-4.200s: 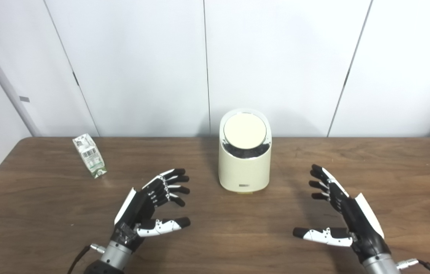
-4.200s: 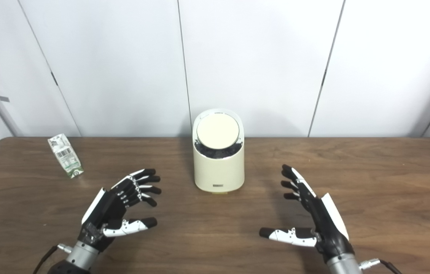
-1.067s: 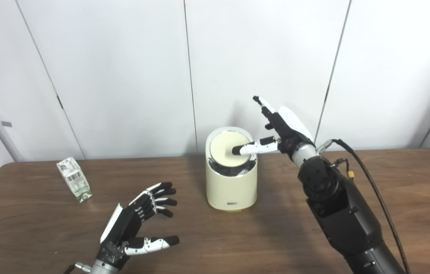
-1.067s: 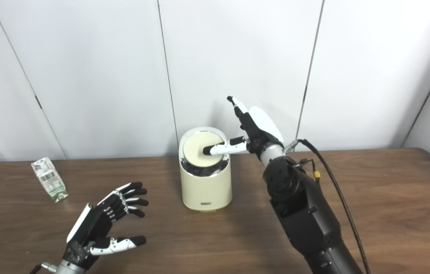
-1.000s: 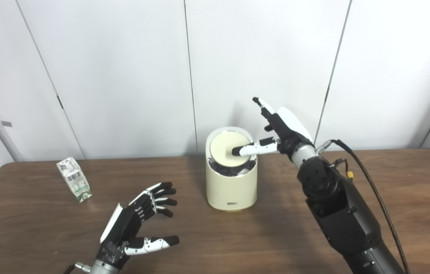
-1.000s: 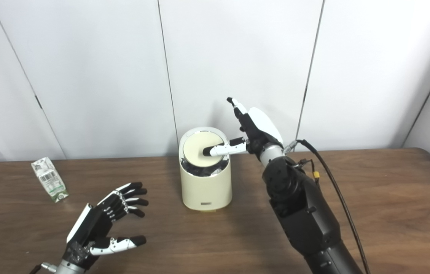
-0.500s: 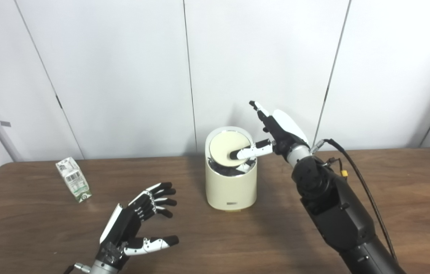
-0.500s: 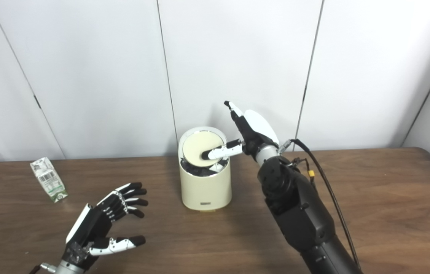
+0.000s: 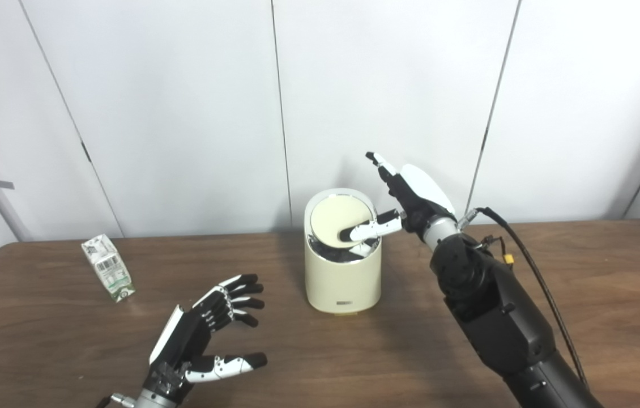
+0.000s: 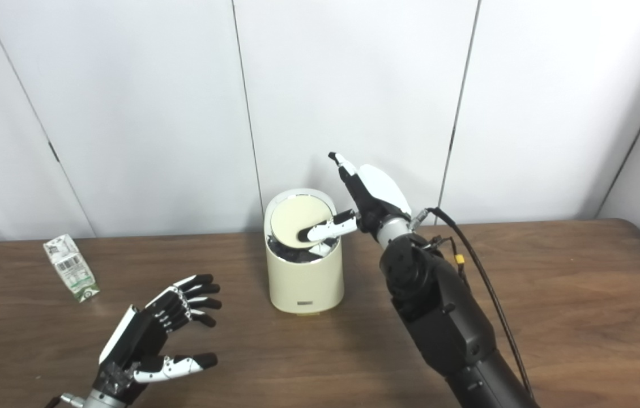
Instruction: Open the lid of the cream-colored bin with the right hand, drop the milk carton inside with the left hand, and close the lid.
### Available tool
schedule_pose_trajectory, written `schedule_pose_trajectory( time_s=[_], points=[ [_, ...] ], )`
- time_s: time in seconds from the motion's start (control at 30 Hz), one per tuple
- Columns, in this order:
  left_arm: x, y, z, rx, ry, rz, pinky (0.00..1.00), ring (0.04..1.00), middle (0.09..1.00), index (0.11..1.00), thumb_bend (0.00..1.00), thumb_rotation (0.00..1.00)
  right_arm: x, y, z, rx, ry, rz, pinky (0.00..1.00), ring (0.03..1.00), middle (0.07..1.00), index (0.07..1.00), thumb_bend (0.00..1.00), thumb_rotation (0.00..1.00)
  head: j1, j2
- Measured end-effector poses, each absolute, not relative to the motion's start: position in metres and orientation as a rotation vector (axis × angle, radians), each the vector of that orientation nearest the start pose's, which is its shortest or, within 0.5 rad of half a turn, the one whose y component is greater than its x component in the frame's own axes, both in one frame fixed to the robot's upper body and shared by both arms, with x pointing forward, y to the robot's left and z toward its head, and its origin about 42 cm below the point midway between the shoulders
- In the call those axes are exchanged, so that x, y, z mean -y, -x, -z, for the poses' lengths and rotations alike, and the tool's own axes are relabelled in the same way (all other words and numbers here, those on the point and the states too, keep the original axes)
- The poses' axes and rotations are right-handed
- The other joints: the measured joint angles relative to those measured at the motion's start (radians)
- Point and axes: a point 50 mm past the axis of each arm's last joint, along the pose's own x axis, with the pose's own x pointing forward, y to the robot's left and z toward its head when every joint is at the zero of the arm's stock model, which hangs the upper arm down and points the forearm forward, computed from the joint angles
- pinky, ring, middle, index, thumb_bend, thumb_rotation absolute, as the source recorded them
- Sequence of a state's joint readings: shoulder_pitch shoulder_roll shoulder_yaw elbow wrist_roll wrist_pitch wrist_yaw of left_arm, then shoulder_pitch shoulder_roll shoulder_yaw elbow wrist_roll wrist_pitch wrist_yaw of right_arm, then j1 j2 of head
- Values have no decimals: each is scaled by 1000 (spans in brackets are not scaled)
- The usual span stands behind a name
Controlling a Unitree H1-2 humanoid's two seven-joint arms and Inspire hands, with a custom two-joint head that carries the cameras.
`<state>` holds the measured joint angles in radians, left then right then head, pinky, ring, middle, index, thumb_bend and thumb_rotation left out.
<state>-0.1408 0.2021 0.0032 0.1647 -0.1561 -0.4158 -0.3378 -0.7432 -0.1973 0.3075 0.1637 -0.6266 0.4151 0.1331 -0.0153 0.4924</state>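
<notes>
- Two robot hands show in the left eye view. The right robot hand (image 9: pixel 410 195) is raised beside the cream-coloured cylindrical plastic bin (image 9: pixel 343 272), fingers spread and pointing up, holding nothing, its thumb laid on the round cream lid (image 9: pixel 333 220).
- The lid sits tilted under that thumb, with a dark gap below its near edge; it looks like a light, stiff disc that tips when pressed, so I judge a push near its rim will do better than a pinch.
- The left robot hand (image 9: pixel 207 334) hovers low over the brown wooden counter (image 9: pixel 580 283), fingers fanned apart and empty.
- In the right eye view, the small white-and-green milk carton (image 10: pixel 71 267) stands well apart from the left robot hand, beyond it and out to its left.
- The carton looks light, with thin walls that may dent; I would take it across its flat sides, gently.
</notes>
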Motion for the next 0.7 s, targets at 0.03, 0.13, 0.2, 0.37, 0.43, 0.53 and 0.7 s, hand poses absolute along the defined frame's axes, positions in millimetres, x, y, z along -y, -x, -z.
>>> schedule_pose_trajectory(
  time_s=[0.03,0.13,0.2,0.37,0.43,0.53,0.7],
  points=[
    [-258,-322,-126,379,-111,344,596,722,806,850,786,68,147,-468,-293,217,971,-132,762,916,980,983,928,278,0,2],
    [-258,-323,-125,377,-110,347,598,724,809,852,783,80,146,-466,-297,240,1024,-132,765,920,991,987,931,239,5,9],
    [-257,-323,-125,374,-110,348,593,722,810,852,784,80,143,-465,-300,256,1049,-136,766,927,997,988,933,216,8,14],
    [-256,-323,-125,371,-109,351,577,711,807,849,789,76,142,-464,-305,276,1117,-139,772,936,998,986,935,201,9,18],
    [-256,-322,-125,370,-108,351,578,713,809,849,788,78,141,-464,-306,282,1130,-139,773,935,995,983,934,202,9,20],
    [-256,-322,-125,370,-110,350,579,715,805,848,795,90,140,-463,-307,285,1136,-138,778,938,996,985,925,234,11,20],
    [-256,-322,-125,370,-111,348,576,714,804,848,798,92,147,-460,-308,284,1108,-119,695,870,950,955,890,329,8,18]
  ],
)
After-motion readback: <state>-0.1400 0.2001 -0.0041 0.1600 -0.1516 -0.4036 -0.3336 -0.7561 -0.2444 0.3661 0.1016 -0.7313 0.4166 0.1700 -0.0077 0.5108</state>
